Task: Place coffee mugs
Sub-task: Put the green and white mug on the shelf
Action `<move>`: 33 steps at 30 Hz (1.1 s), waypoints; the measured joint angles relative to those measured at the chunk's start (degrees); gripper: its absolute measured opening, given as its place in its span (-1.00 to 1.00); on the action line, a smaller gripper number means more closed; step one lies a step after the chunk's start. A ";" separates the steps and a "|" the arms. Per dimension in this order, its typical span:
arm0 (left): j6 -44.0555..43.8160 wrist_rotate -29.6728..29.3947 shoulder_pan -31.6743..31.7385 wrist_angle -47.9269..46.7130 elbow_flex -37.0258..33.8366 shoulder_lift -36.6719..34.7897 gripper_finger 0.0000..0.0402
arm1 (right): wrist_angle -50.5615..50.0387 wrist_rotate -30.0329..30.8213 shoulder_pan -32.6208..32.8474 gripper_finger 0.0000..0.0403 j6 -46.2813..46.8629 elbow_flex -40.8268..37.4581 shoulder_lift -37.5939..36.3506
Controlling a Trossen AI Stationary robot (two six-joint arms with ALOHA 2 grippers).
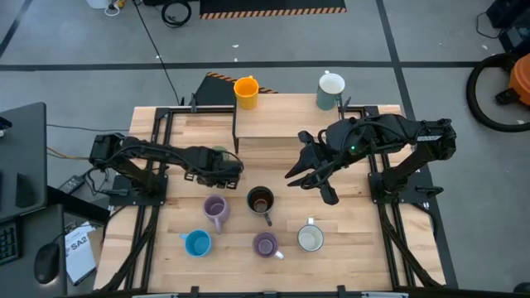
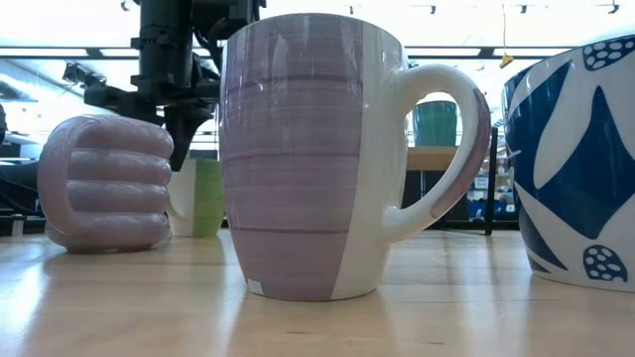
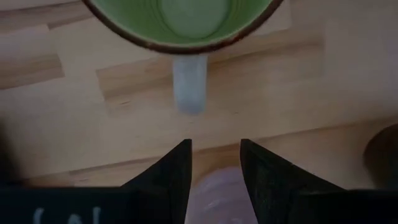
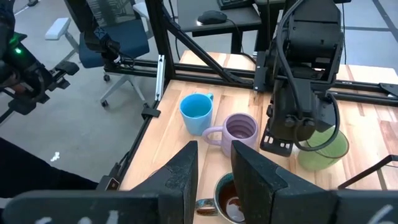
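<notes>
Nearest the front edge in the high view, lower centre: blue mug [image 1: 197,243], a lilac mug [image 1: 265,245] and a white mug [image 1: 310,239] in a rough row, w/ a 2nd lilac mug [image 1: 215,209] and the dark mug [image 1: 260,199] just behind. Mid-frame, left gripper [image 1: 233,168] hangs over the green mug [image 3: 180,22], fingers apart, empty; right gripper [image 1: 308,184] sits right of centre, above the table [image 1: 348,257], fingers parted, nothing b/w them. Farthest, top centre: orange mug [image 1: 246,91] and a teal-green mug [image 1: 331,88] near the back edge.
</notes>
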 joint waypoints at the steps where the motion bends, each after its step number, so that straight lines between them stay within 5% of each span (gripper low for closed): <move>1: -0.02 -0.13 -0.13 -0.21 0.02 0.00 -0.29 | 0.00 0.00 0.00 -0.50 0.10 0.00 0.00; 7: 5.76 -3.72 0.65 -2.20 0.02 0.00 -0.29 | 0.00 -0.02 0.00 -0.50 0.33 0.00 0.00; 33: 15.54 -0.28 8.38 3.62 -2.71 0.02 -0.34 | 0.00 0.50 -0.30 -0.50 1.33 0.00 0.00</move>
